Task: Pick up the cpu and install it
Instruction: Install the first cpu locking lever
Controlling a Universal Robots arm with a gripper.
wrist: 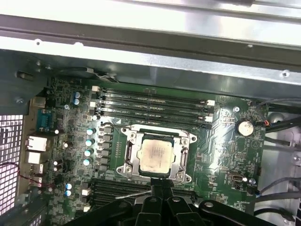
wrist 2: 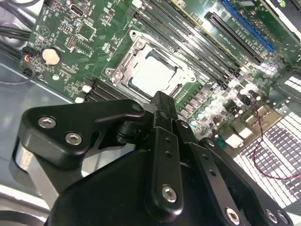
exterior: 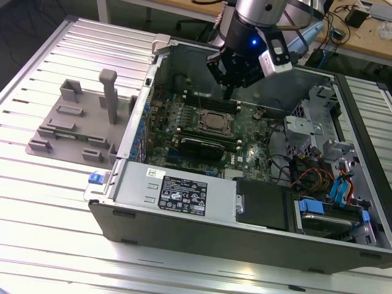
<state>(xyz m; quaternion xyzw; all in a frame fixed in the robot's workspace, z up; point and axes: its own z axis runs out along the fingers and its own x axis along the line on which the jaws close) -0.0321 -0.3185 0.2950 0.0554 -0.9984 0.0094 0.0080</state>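
Cpu [exterior: 215,120] lies on the green board [exterior: 257,131] near the middle of the exterior view, with the end effector [exterior: 229,93] just above it in the frame. In the second wrist view the cpu [wrist 2: 153,75] sits inside its socket [wrist 2: 123,70]. In the first wrist view the end effector [wrist: 162,189] is clenched and holds nothing.

I saw a shiny silver metal top on the cpu [wrist: 154,155], bright bare metal on the socket frame [wrist: 128,160], a matt black gripper [wrist: 162,190] and a ribbed metal table [exterior: 37,202].

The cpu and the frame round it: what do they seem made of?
The cpu: a metal top, it seems, silvery with a soft sheen that catches the light. The frame: probably bare steel or similar, grey and bright, with sharp glints along its stamped edges.
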